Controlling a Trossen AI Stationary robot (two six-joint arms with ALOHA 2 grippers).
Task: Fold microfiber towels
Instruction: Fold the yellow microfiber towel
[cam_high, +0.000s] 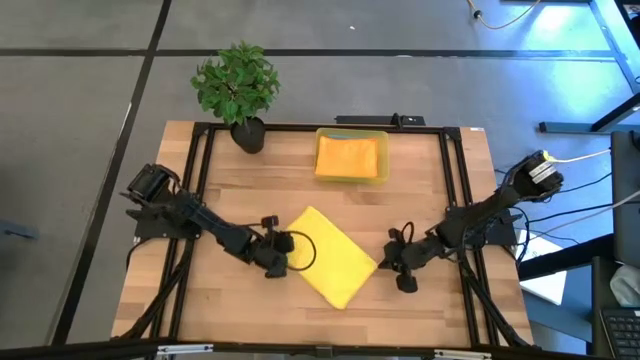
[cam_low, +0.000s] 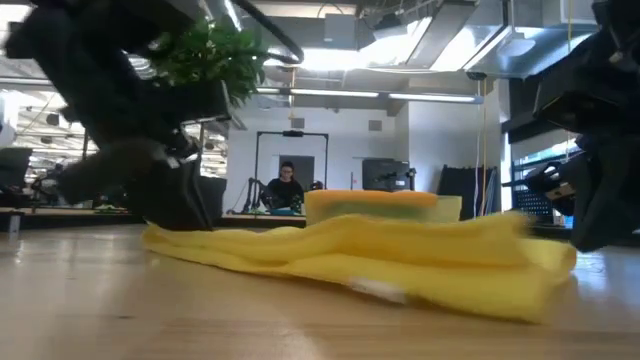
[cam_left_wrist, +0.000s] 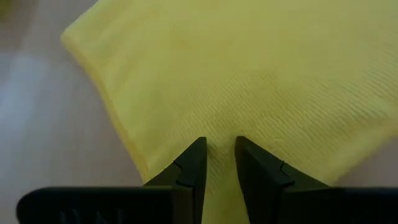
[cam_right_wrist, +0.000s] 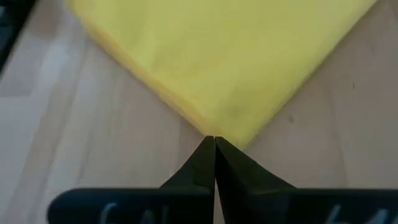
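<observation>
A potted plant (cam_high: 238, 85) with small green leaves stands at the far left corner of the pale, plank-grained wooden table (cam_high: 250, 190). Nearer the front, the left gripper (cam_high: 287, 243) rests on the left edge of a folded yellow towel (cam_high: 330, 256), its dark pointed fingers (cam_left_wrist: 189, 171) slightly apart and pinching the ribbed, soft cloth. The towel lies as a tilted rectangle at the table's middle. Behind it, a translucent yellow plastic bin (cam_high: 351, 157) holds a folded orange towel (cam_high: 349, 154). At the yellow towel's right corner, the right gripper (cam_high: 385, 262) has its fingers (cam_right_wrist: 202, 163) pressed together, tips touching the cloth's corner.
</observation>
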